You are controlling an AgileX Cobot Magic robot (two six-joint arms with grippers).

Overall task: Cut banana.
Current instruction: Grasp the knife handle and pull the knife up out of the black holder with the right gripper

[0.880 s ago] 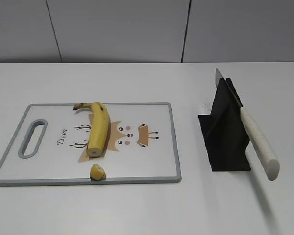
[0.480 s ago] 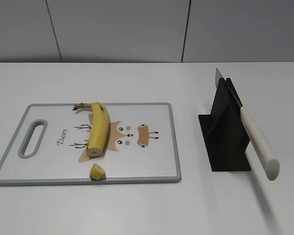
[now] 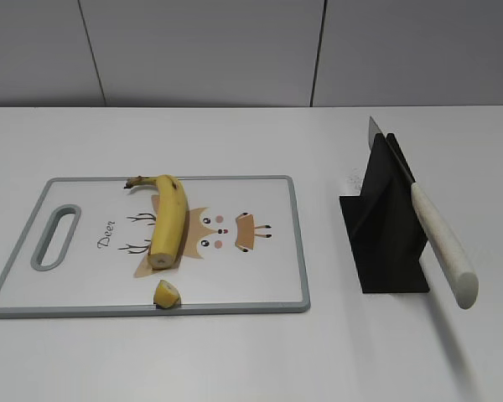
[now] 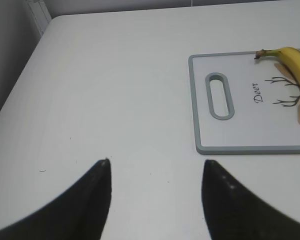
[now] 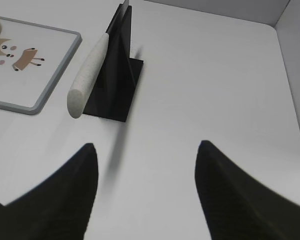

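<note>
The knife (image 3: 432,226) rests slanted in the black stand (image 3: 384,230), blade up at the far end, speckled white handle jutting toward the camera past the stand's near edge; nothing holds it. Both grippers are spread wide and empty. The left gripper (image 4: 155,172) hangs over bare table (image 4: 115,100) left of the board (image 4: 200,100); the right gripper (image 5: 145,155) hangs over bare table on the near side of the stand.

Only the exterior view takes in the whole board — the banana (image 3: 168,219) lies on its left-centre part, over the deer drawing, dark stem at the far edge, flat cut end facing the near edge. A small cut piece (image 3: 167,293) sits apart from that end, at the board's near rim. Neither arm shows in this view.

The left wrist view catches only the banana's stem half and the board's slot handle (image 4: 219,96); the cut end and the piece fall outside it. The right wrist view shows the knife and stand in full — the board only as a corner to the stand's left, with a sliver of banana at the picture's edge.

The stand sits well right of the board, with open table between them.
</note>
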